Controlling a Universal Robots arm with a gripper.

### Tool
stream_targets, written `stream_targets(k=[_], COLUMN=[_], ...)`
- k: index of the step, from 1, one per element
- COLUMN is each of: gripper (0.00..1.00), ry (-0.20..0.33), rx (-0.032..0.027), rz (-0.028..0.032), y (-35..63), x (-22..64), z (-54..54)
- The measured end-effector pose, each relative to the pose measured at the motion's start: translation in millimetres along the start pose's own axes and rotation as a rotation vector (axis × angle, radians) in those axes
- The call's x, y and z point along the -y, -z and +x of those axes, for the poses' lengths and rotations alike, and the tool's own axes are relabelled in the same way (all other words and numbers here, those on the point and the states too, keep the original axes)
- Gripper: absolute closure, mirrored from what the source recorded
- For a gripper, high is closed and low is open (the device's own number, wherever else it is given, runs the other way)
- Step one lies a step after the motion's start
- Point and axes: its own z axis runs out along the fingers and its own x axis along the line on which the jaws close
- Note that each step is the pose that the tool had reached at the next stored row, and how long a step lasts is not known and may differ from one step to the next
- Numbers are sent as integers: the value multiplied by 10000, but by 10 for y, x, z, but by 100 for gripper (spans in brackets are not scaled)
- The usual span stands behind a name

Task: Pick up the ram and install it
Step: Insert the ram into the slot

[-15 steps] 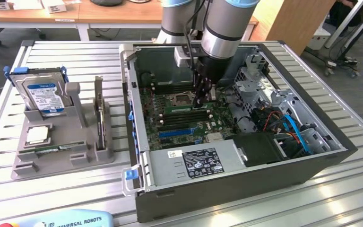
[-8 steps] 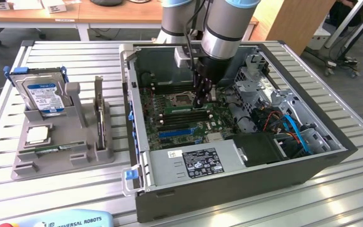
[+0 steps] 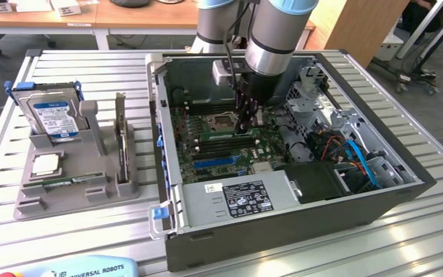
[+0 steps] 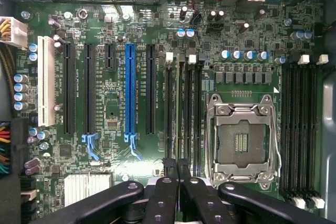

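The ram (image 3: 220, 137) is a thin green stick standing on edge in a memory slot of the motherboard, beside the CPU socket (image 3: 221, 121). My gripper (image 3: 244, 130) reaches straight down into the open computer case and is shut on the ram's upper edge. In the wrist view the black fingers (image 4: 163, 198) meet at my gripper (image 4: 178, 179), and the ram (image 4: 182, 114) shows edge-on as a narrow dark line running along the slots between the white clips. How deep it sits in the slot I cannot tell.
The case wall (image 3: 283, 231) and power supply (image 3: 237, 199) ring the motherboard (image 4: 110, 108). A drive cage and cables (image 3: 345, 150) lie to the exterior view's right. A grey holder (image 3: 29, 202) carries a hard drive (image 3: 52, 115), a CPU chip (image 3: 46, 165) and a thin green strip (image 3: 71, 180).
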Motion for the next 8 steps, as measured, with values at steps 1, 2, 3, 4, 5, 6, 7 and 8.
stream_targets(k=[1,2,3,4,5,6,7,8], gripper=[88,88,88,88,88,88,88,88], ry=[0,0,0,0,1,0,0,0], rx=[0,-1,-1,-1,-1,-1,-1,0], rz=[0,0,0,0,-1,0,0,1], y=[0,0,0,0,0,0,0,0], x=[0,0,0,0,5,9,9,10], z=[0,0,0,0,0,0,0,0])
